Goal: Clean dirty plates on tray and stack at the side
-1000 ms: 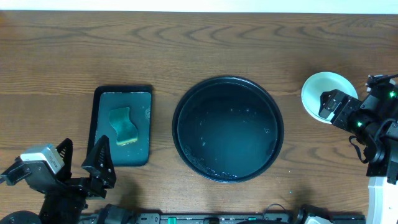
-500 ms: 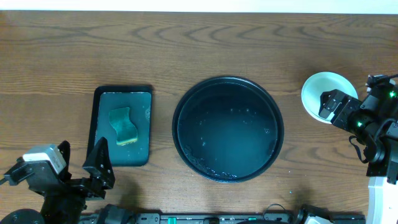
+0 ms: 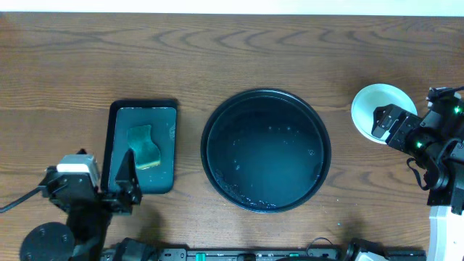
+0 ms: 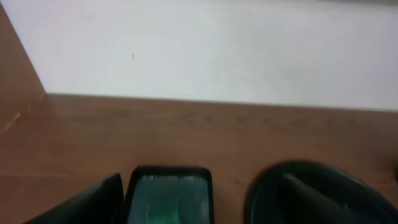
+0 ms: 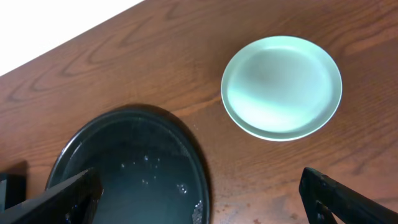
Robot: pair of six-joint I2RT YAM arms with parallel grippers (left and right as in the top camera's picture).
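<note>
One mover in the last second: the left gripper (image 3: 101,185) has swung round at the lower left of the frame. One finger now reaches over the near edge of the green tray (image 3: 163,138). Its jaws stand wide with nothing between them; the left wrist view shows only two dark fingers, at lower left and lower right, and no load.

Over at the right edge the right gripper (image 3: 382,125) hasn't budged. It is spread just as wide and empty, hovering at the lower right rim of the plates (image 3: 370,105).

What does that mean for the job? The tray (image 3: 265,156) at centre frame carries no plates at all, only wet specks. The plates sit well apart from it on the right, a pale mint one on top and wiped clean in the right wrist view. How many lie under it I can't tell. I wouldn't call the cleaning and stacking done yet. The sponge (image 3: 144,147) lies on the green tray, just ahead of that left finger.

The table (image 3: 232,58) is dark wood grain. A plain white wall (image 4: 199,43) runs behind its far edge.
</note>
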